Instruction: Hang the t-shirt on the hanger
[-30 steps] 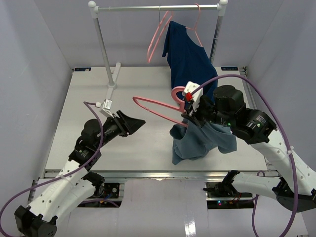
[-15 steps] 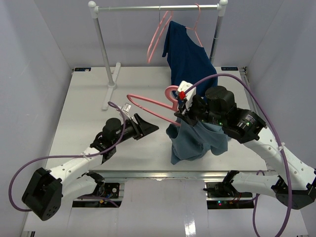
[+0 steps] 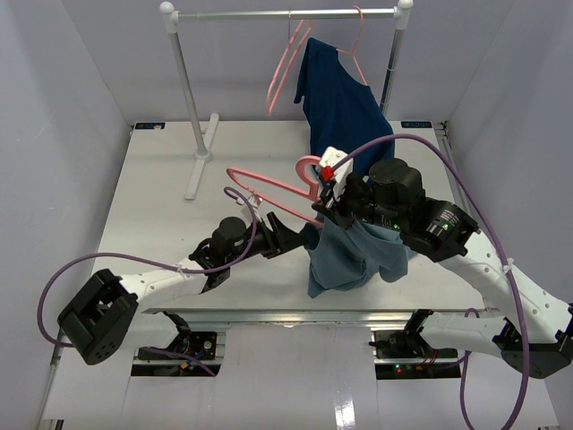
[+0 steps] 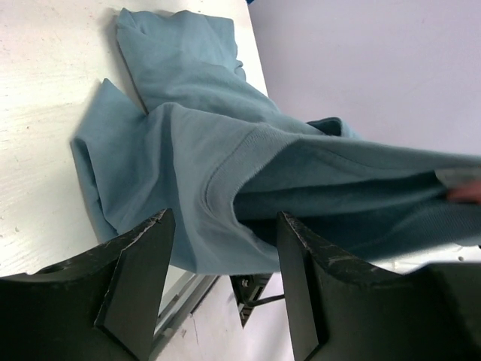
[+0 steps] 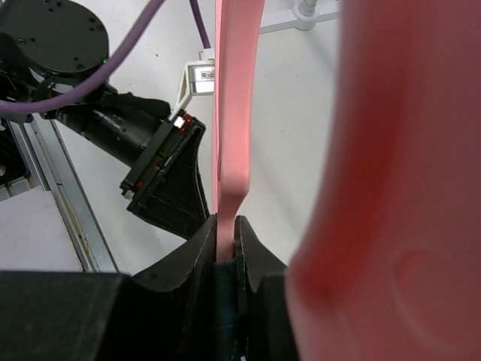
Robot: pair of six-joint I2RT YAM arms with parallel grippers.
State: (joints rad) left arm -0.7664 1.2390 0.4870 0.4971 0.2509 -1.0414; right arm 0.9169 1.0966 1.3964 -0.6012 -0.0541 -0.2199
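The t-shirt [image 3: 354, 255] was a soft, crumpled heap of slate blue-grey knit, bunched up at the right pincer [image 3: 324, 213] and sagging in loose folds down to the worktop [image 3: 152, 197], near its front edge. In the left wrist view a ribbed, stitched band ran across the cloth, and a flat lobe of it lay spread on the white surface.

The hanger [image 3: 269, 190] was thin, smooth pink plastic, a triangle with a curved hook. It stood off the worktop, tilted, with its long arm reaching left from the right pincer. That pincer was clamped tight on the pink bar, its black fingers [image 5: 203, 252] nearly meeting, and a sliver of dark blue cloth showed in the slit below the bar.

The left pincer [image 3: 291, 240] lay low over the worktop with its matte black fingers spread wide, holding nothing. The shirt's edge sat just ahead, between them; contact could not be told.

The worktop was a pale, flat white board, faintly scuffed. At its back stood a metal rail [image 3: 286, 14] on white posts, bearing two more pink hangers [image 3: 285, 67] and a dark navy shirt [image 3: 338, 103]. Plain lavender-white walls closed in the sides and back.
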